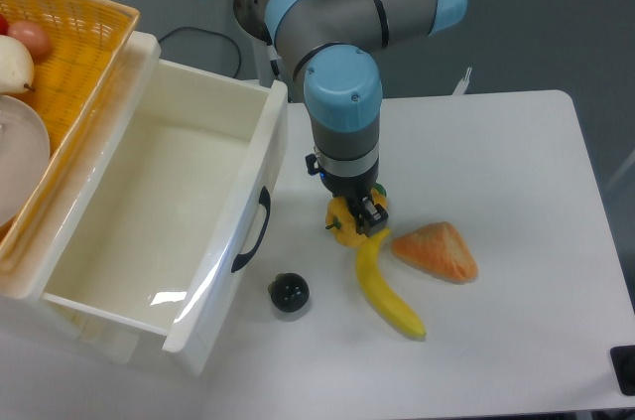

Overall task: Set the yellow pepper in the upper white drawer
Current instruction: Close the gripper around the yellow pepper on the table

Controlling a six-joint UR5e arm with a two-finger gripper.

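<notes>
White bench is carrying the grasping step: the gripper (359, 218) jaws are at the sides of the small lobed yellow pepper (345, 228), whether clamped on it or not cannot be told, the pepper needing moving toward the open glossy upper white drawer (260, 147).

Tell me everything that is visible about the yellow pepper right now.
The small yellow bell pepper is mostly hidden under the black two-finger gripper, which stands directly over it with its fingers at the pepper's sides; whether they are clamped cannot be told. Only glossy yellow lobes show, with a dark bit at the left edge, perhaps the stem. It is seen against the white table, right of the open white plastic drawer, close above the long yellow banana's upper end.
</notes>
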